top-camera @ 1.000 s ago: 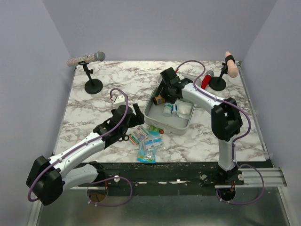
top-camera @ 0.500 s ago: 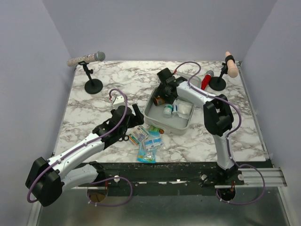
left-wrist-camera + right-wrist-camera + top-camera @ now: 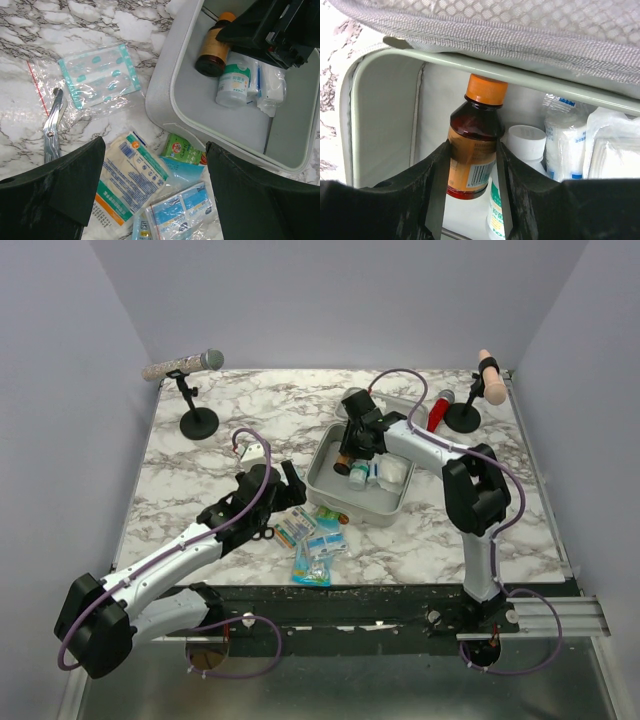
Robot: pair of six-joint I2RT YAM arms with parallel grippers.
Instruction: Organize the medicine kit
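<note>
Clamping the orange-capped brown glass bottle across its body, your right fingers can steady it inside the light grey zippered medicine kit, mid-frame on the marble bench. Your left fingers hang spread wide over loose packets, ready for one.

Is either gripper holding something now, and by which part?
The right gripper is closed on the brown bottle with an orange cap, one finger on each side of its labelled body. The left gripper is open and holds nothing.
</note>
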